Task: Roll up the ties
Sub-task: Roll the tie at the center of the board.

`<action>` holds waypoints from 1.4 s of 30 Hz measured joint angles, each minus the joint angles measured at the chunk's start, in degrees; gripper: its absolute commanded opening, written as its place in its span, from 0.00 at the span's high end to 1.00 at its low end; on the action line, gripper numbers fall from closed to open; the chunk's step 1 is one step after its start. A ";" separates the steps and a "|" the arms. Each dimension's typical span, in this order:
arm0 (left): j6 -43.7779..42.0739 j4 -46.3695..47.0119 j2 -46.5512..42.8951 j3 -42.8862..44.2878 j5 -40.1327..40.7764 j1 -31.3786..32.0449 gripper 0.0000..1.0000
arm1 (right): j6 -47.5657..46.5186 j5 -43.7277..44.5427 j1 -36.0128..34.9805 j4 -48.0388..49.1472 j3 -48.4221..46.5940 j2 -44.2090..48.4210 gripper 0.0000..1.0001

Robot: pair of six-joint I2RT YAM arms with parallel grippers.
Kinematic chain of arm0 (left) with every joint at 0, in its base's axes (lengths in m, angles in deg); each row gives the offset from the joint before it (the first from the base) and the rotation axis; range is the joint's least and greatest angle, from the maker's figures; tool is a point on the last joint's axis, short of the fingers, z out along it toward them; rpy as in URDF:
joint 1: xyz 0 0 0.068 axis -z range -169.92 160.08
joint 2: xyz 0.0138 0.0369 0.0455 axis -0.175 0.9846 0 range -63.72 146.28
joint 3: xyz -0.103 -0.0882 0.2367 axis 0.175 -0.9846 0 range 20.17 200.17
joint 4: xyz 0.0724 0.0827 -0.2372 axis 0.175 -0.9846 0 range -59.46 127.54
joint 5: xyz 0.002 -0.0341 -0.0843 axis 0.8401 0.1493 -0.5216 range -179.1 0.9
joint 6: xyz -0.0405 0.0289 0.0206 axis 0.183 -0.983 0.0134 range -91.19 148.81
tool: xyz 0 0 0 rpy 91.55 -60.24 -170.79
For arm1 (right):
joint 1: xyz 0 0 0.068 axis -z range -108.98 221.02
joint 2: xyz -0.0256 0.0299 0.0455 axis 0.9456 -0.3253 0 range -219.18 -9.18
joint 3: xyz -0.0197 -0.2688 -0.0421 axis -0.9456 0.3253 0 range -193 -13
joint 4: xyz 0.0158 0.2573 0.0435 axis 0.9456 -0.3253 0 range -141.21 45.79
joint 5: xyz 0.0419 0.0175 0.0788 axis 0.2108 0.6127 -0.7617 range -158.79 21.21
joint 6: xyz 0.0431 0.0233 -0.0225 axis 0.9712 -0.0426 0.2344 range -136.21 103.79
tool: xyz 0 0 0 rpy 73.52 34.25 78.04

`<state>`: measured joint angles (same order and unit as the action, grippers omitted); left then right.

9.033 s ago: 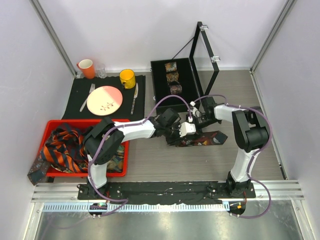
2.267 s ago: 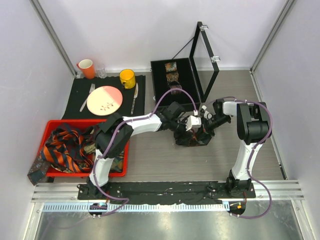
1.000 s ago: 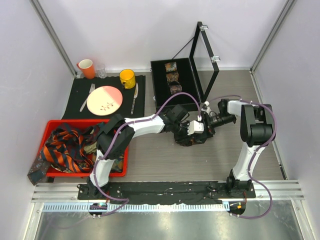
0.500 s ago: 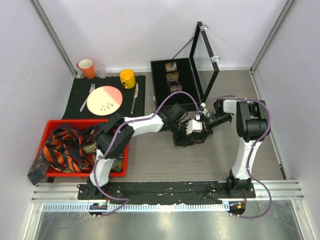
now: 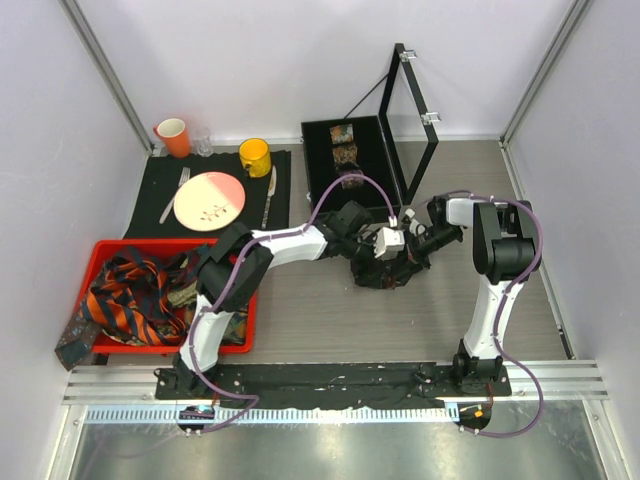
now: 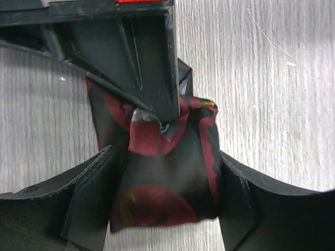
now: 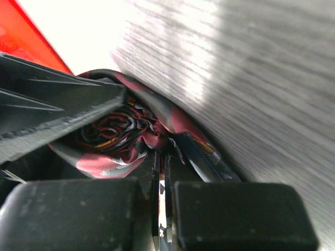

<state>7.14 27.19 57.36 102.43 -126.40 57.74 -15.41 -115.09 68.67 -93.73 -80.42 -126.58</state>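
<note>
The dark red tie [image 5: 384,272] sits as a tight coil just right of the worktop's centre. The left gripper [image 6: 167,206] holds its spread fingers around it, seemingly to stop the turns springing loose, while the right gripper [image 7: 162,206], almost fully closed, pinches fabric at the coil's core, likely as a spindle

**Robot manipulation cell in a laboratory.**
The table [image 5: 320,325] is enclosed by plain white panels [image 5: 300,60] held in aluminium profiles [image 5: 105,75]. Two cabled arms [image 5: 285,245] are bolted to a black base plate [image 5: 330,380]. Household props are staged: a plate [image 5: 209,200], a yellow mug [image 5: 254,156], and a red tray [image 5: 110,247] of ties [image 5: 130,290].
</note>
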 measured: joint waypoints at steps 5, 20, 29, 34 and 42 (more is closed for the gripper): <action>0.87 1.64 1.51 0.68 -0.50 0.48 0.34 | 1.86 2.16 -0.68 -0.37 -1.03 0.00 0.99; -1.66 0.28 0.83 0.81 6.51 3.04 0.87 | 0.92 3.93 -0.83 -0.44 -1.18 1.31 0.68; -6.27 -3.74 -0.94 0.26 11.30 3.96 0.91 | -5.35 3.17 9.35 -0.85 -0.59 5.07 0.42; -7.34 -6.19 -0.70 1.55 11.80 3.96 0.91 | -3.30 1.66 9.92 1.64 -0.04 5.11 0.35; -7.54 -7.65 -0.26 2.62 11.78 3.96 0.91 | -0.70 -2.91 5.97 4.07 -0.09 3.08 0.39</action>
<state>-0.41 19.54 57.09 105.05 -114.62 61.69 -16.11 -118.00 74.64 -89.66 -80.51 -123.50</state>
